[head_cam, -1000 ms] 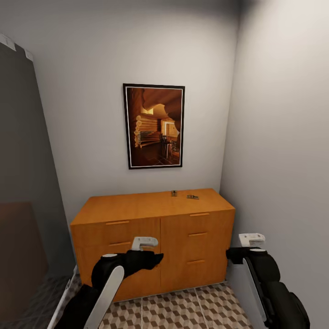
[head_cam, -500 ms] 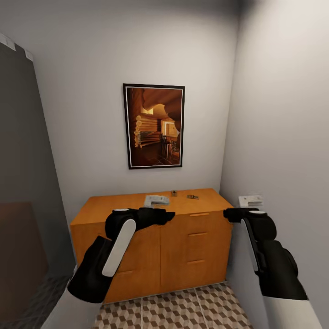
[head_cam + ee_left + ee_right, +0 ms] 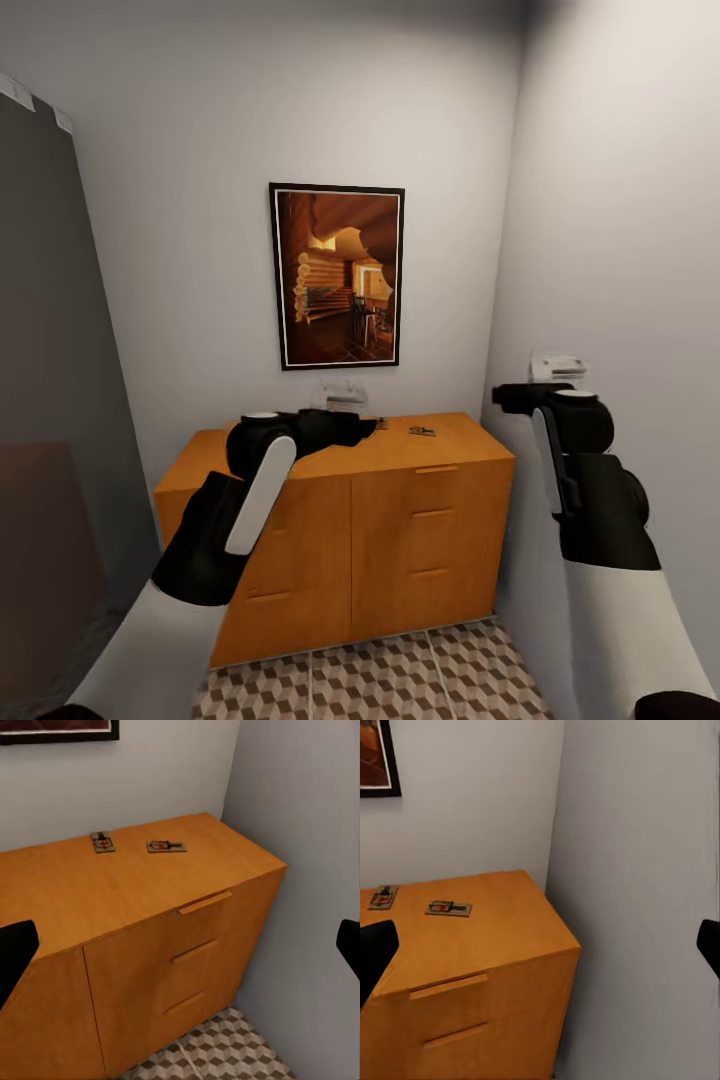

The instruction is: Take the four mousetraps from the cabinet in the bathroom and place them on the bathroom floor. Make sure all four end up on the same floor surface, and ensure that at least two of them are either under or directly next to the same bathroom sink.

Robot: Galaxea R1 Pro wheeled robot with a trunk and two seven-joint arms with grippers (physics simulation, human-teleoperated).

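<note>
home room: framed picture (image 3: 337, 276), wooden cabinet (image 3: 400, 520), tiled floor (image 3: 400, 680).

Both arms raised forward at chest height; left hand (image 3: 362, 428) and right hand (image 3: 505, 398) spread open, empty

No legible text or labels.

You get soft, even light with no glare; the wall (image 3: 200, 200) darkens toward the upper corner and the left edge lies in shade. The head view is sharp. Both wrist views are softer, but the mousetraps (image 3: 166, 846) are still clearly recognizable on the cabinet (image 3: 112, 892).
</note>
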